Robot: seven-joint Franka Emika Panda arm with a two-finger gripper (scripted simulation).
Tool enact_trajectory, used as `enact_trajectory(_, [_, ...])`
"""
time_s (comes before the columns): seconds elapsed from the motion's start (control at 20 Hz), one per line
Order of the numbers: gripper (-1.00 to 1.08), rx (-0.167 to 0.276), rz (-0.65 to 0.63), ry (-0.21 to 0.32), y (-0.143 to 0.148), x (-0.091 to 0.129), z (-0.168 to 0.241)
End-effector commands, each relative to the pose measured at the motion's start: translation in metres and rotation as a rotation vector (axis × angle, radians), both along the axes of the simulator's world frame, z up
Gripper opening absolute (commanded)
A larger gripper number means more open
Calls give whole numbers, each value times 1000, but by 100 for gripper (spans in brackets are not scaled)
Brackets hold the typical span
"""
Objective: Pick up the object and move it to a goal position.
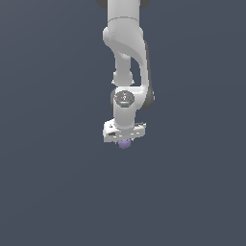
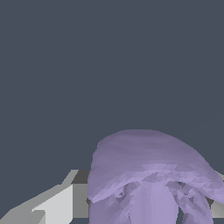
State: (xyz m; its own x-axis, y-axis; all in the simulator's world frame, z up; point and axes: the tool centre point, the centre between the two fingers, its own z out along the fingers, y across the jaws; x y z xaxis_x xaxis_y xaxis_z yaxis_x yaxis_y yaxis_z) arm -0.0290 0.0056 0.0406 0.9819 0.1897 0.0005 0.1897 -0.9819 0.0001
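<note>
White gripper [image 1: 124, 139] of a single robot arm, pointing straight down, with a small light-purple object [image 1: 125, 144] tucked directly beneath its broad hand. Fingers not separately visible in the exterior view; impossible to tell there whether spread or pressed together. Purple object touching the gripper's underside, much narrower than the white hand above it, only its lower part peeking out.

In the wrist view, same object [image 2: 148, 175] very close to the camera, large and lumpy: a smooth rounded dome on one side, knobbly folded bumps and ridges on the other. Pale grey and white finger [image 2: 52, 205] beside the object on one flank, a sliver of a second grey part [image 2: 217, 208] on the opposite flank. Object lying between the two, seemingly pinched, though actual contact hidden by the object's own bulk.

Above the gripper in the exterior view, white arm [image 1: 126, 53] rising in a bent column: a round wrist joint with a dark circular face just above the hand, then a thicker curved link, then a segment running out of the frame's upper edge.

Around the object, plain dark blue-grey background [image 1: 48, 144], flat and featureless in both views.
</note>
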Motion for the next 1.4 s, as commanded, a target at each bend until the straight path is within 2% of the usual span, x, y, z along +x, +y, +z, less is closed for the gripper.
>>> enact_trajectory(0.0, [-100, 0, 0, 1, 0, 0, -1])
enact_trajectory(0.75, [-100, 0, 0, 0, -2, -5, 14])
enact_trajectory(1.05, [-100, 0, 0, 0, -6, -16, 43])
enact_trajectory(1.35, [-100, 0, 0, 0, -13, -33, 90])
